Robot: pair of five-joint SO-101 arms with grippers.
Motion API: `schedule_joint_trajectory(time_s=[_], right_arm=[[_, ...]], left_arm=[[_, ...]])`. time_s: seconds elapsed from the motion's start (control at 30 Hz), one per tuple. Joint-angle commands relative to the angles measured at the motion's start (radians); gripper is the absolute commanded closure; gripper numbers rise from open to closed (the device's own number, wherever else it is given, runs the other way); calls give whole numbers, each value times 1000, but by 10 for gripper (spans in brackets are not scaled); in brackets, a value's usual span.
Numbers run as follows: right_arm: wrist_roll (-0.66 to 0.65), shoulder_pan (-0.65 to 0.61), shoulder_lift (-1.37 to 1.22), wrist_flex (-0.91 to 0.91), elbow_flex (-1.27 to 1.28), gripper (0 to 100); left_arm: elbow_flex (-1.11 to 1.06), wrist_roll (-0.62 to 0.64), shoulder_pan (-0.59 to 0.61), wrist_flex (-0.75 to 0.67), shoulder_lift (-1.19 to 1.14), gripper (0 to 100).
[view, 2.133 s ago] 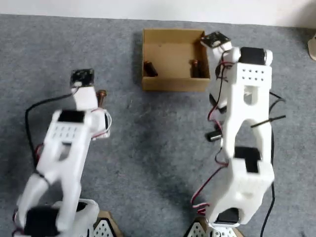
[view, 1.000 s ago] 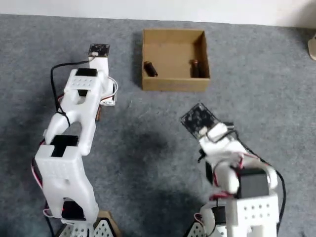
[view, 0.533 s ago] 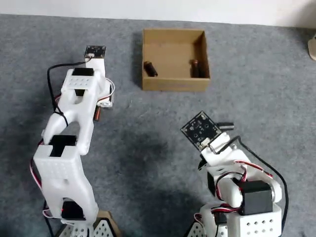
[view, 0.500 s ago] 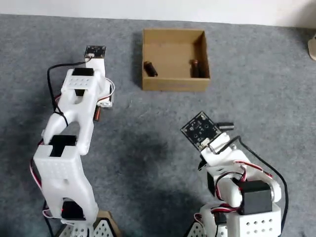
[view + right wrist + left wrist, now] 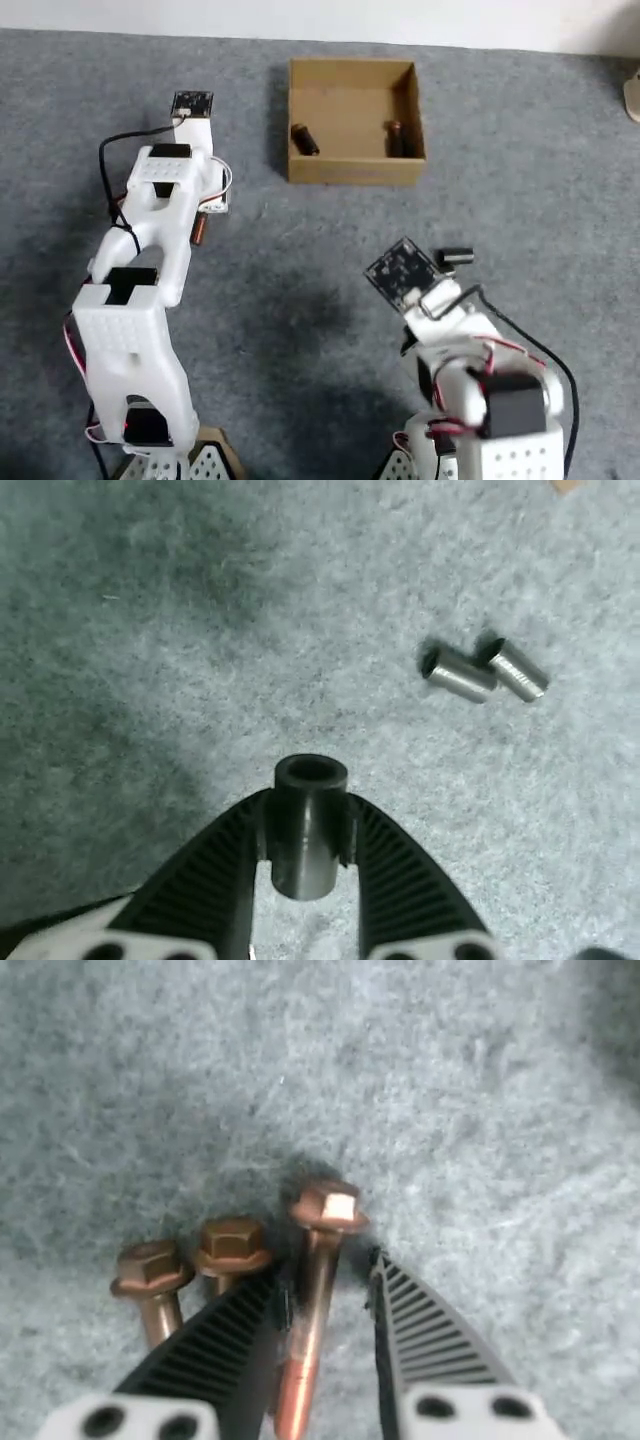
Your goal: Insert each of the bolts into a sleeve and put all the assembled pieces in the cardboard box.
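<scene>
Left claw (image 5: 325,1270): jaws partly open, straddling one bolt (image 5: 312,1310) that lies on the desk (image 5: 300,280); the shaft sits against one jaw with a gap at the other, so nothing is clamped yet.
Two other bolts (image 5: 190,1265) lie just beside the outer face of that same jaw.
Right claw (image 5: 308,805): closed on a sleeve (image 5: 308,825), held upright with the bore facing out; two loose sleeves (image 5: 485,670) lie near each other on the desk, well apart from it.
Cardboard box (image 5: 350,170) at the far edge already holds two assembled pieces (image 5: 303,138).

Risks (judgement): closing could catch or nudge the neighbouring bolt, since it is so close; the off-centre shaft may swivel as the jaws meet; a tilted bolt would jam at the sleeve mouth.

Materials: bolts copper-toned, flanged hex heads, smooth shafts; the held sleeve is a dark matte tube, the loose ones bright metal; jaws black and ribbed; desk surface grey, felt-like and fuzzy, so round parts should not roll far.
</scene>
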State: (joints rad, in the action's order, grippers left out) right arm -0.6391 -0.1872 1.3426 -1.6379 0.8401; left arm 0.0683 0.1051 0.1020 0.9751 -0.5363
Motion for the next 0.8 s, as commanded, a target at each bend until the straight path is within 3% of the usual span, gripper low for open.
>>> schedule_joint_trajectory(time_s=[0.0,0.13,0.37,0.57,0.77], right_arm=[[46,-42,147,-21,-10,993],[109,-127,306,-44,-7,993],[150,-145,418,-33,35,993],[164,-145,484,54,58,993],[160,-140,492,219,125,993]], left_arm=[[35,2,-5,-20,2,866],[35,2,-10,-20,2,1000],[30,3,-8,-12,12,994],[33,100,-53,221,170,994],[22,184,-131,364,352,994]])
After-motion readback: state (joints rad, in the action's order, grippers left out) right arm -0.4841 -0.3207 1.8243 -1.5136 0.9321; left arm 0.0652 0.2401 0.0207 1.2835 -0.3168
